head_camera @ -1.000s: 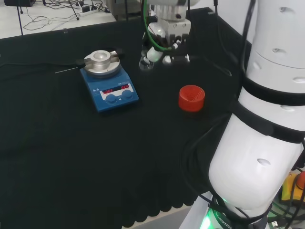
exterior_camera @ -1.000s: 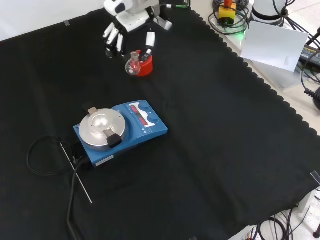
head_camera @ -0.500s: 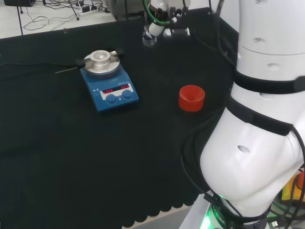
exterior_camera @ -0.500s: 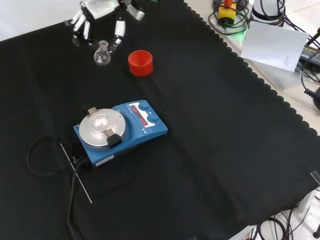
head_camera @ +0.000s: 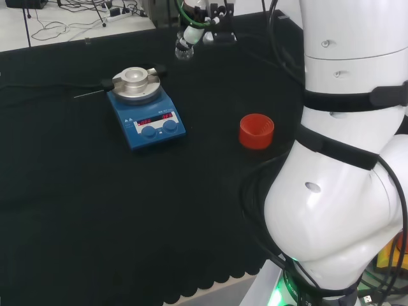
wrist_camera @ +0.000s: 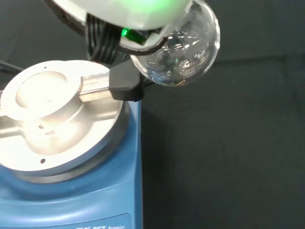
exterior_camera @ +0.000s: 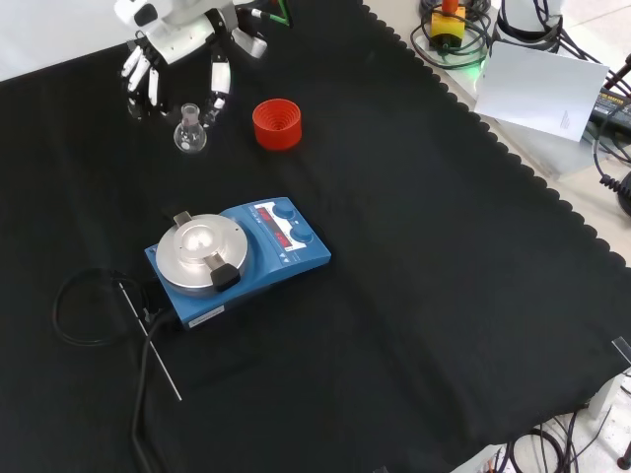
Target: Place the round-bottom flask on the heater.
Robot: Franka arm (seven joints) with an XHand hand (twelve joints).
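A clear round-bottom flask (exterior_camera: pixel 190 135) hangs above the cloth, and my hand (exterior_camera: pixel 175 44) is shut on its neck between fingers and thumb. In the front view it is left of the red ribbed stand (exterior_camera: pixel 276 122) and beyond the blue heater (exterior_camera: pixel 281 246) with its round metal plate (exterior_camera: pixel 197 251). Seen from the head camera, the flask (head_camera: pixel 183 51) is beyond and right of the plate (head_camera: pixel 135 83), under the hand (head_camera: pixel 199 16). The wrist view has the flask's bulb (wrist_camera: pixel 183 47) close beside the plate (wrist_camera: pixel 52 114), not over it.
A black cable (exterior_camera: pixel 74 305) and a thin metal rod (exterior_camera: pixel 153 345) lie left of the heater in the front view. The red stand (head_camera: pixel 256 131) has nothing on it. My arm's white links (head_camera: pixel 344 159) rise at the head view's right. The cloth's scalloped edge (exterior_camera: pixel 513 158) runs down the front view's right.
My hand lifted the flask off the red stand and carried it left in the front view. In the last half second it moved left in the head view, closer to the heater.
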